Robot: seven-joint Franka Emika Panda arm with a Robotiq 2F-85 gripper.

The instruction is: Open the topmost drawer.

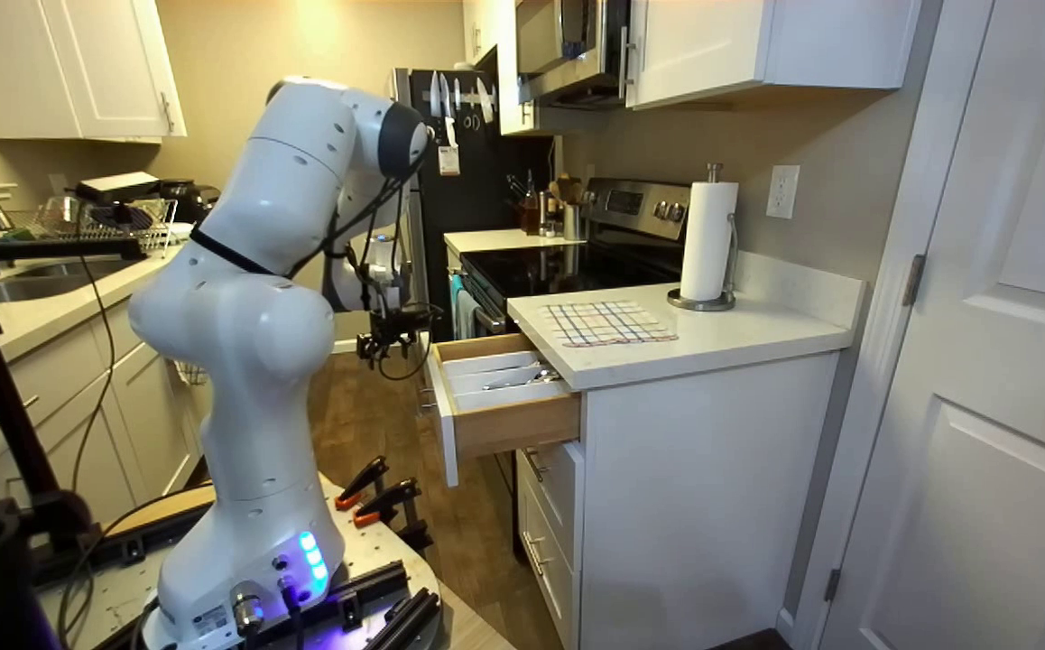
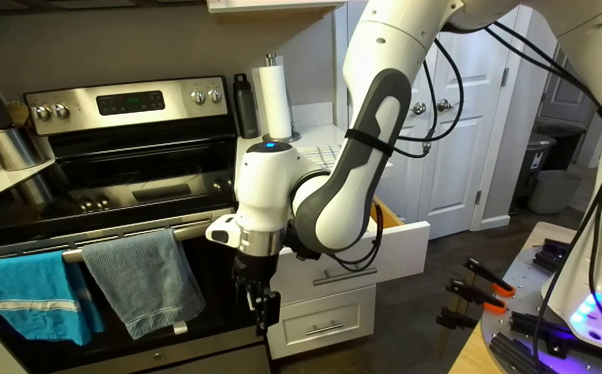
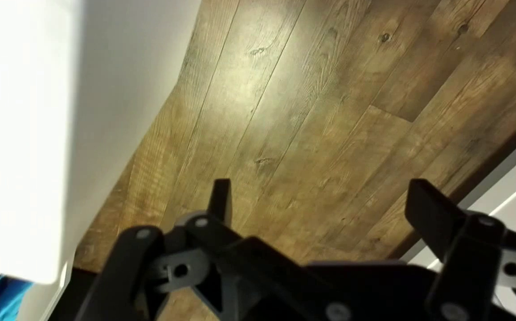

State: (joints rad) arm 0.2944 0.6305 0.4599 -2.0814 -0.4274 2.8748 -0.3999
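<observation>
1. In an exterior view, the arm partly hides the topmost drawer.
2. A blue towel and grey towel hang toward that view's eight o'clock.
3. The gripper is spread wide, only floor between its fingers.
4. Drawer pulled out, four o'clock from the gripper in an exterior view; contact hard to judge.

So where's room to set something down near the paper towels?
There's bare counter at the end away from the stove, between checkered cloth, paper towel roll and low backsplash. Nearer the stove it's crowded: a dark bottle stands beside the roll.
</observation>
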